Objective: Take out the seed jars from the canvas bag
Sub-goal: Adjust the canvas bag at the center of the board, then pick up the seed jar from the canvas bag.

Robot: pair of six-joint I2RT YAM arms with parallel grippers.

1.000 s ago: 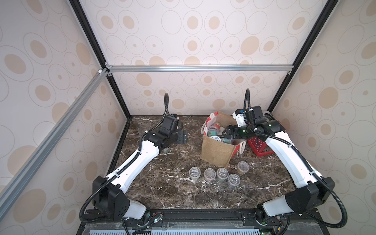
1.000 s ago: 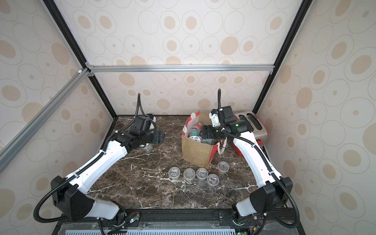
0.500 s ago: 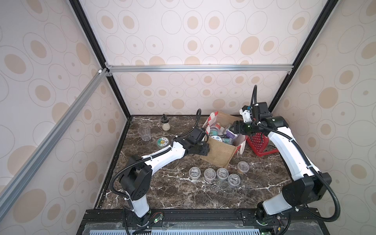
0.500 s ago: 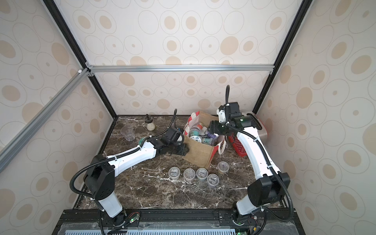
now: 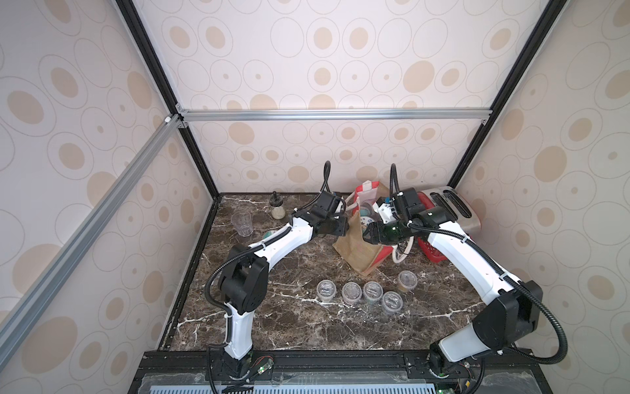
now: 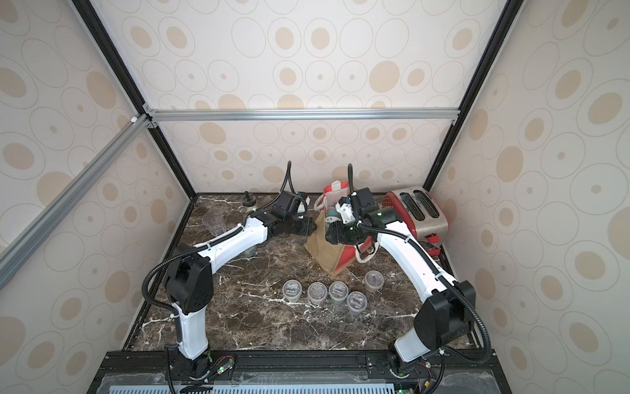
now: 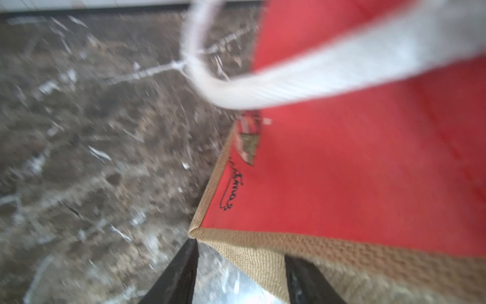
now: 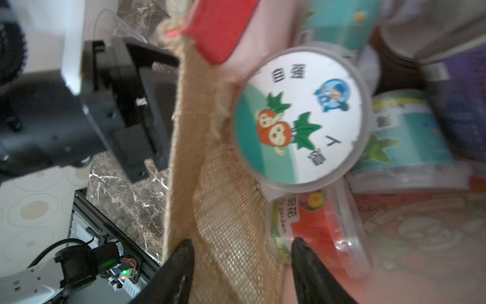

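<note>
The canvas bag [image 5: 358, 250] [image 6: 324, 250] leans at the back middle of the table, its mouth turned to the rear right. Several seed jars [image 5: 366, 213] lie inside it; the right wrist view shows one with a radish-picture lid [image 8: 299, 115] and a red-labelled one [image 8: 315, 231]. Several more jars [image 5: 351, 292] [image 6: 317, 291] stand in a row in front of the bag. My left gripper [image 5: 342, 227] [image 7: 240, 271] is open at the bag's left corner, with the jute edge between its fingers. My right gripper [image 5: 370, 235] [image 8: 240, 263] is open astride the bag's front wall, one finger outside and one inside.
A red toaster [image 5: 450, 208] stands at the back right, with a red basket [image 5: 431, 250] in front of it. A glass shaker [image 5: 278, 206] and a clear tumbler [image 5: 242, 223] are at the back left. A white rope handle [image 5: 399, 254] hangs off the bag.
My left arm has swung from the back left over to the bag's left corner. The right gripper has come from inside the bag onto its front wall. Both jaws have narrowed and the bag leans more.
</note>
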